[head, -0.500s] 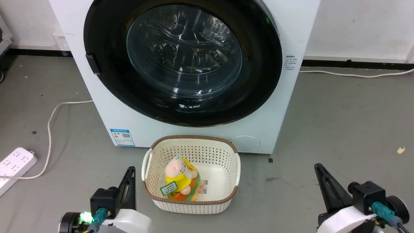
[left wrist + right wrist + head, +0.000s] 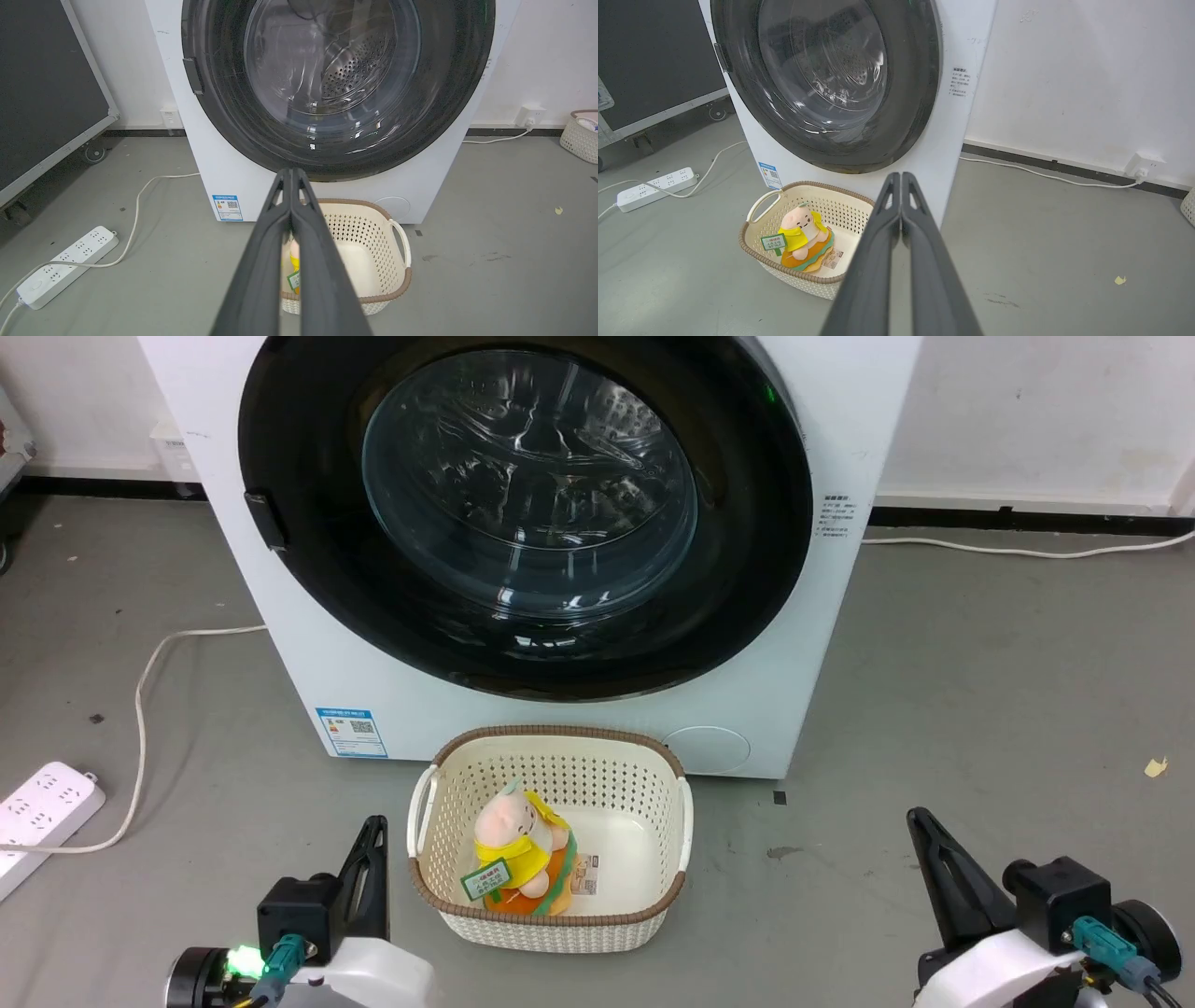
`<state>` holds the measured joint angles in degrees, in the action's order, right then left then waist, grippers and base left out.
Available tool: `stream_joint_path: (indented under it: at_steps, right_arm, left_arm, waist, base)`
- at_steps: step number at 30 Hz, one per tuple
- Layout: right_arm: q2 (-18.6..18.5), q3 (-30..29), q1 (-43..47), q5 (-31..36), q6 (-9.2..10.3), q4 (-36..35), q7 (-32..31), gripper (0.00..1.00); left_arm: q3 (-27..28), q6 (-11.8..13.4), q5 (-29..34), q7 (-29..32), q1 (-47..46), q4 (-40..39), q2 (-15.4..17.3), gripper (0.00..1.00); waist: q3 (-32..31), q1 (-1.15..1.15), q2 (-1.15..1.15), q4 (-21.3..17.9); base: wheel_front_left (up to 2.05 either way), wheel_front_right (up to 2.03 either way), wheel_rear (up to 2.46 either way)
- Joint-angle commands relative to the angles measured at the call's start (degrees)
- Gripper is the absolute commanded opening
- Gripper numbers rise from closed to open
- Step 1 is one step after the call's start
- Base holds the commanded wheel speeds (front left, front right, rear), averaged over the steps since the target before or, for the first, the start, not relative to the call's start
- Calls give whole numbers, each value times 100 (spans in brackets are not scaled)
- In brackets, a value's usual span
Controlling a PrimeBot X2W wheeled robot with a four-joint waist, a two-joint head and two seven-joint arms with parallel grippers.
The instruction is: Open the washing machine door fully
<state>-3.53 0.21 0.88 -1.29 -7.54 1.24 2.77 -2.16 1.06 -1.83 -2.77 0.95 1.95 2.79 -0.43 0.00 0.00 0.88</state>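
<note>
because the handle tab (image 2: 266,520) sits at the left edge of the washing machine door (image 2: 523,513), up ahead of my closed, empty left gripper (image 2: 374,829), that arm is nearer.

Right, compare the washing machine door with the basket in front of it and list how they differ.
The washing machine door is a glossy black disc with clear glass; the basket is cream, perforated, brown-rimmed. The door stands upright, shut on the washing machine; the basket sits open-topped on the floor, holding a plush toy. The door is far wider than the basket. Both are untouched.
</note>
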Motion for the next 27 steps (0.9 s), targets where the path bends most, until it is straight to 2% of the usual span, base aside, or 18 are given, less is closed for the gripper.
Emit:
stream_joint_path:
  at_steps: [1, 27]
  right_arm:
    - [19, -7, -29, 31, 2, -34, -16, 0]
    - [38, -13, -53, 71, 3, -70, -122, 0]
  left_arm:
    - [25, -7, 39, 20, -34, -24, 3, 0]
    - [102, -47, 97, 124, -59, -93, 6, 0]
  waist:
    - [1, 0, 0, -1]
    - [18, 0, 0, -36]
  base:
    - [0, 0, 0]
    - [0, 0, 0]
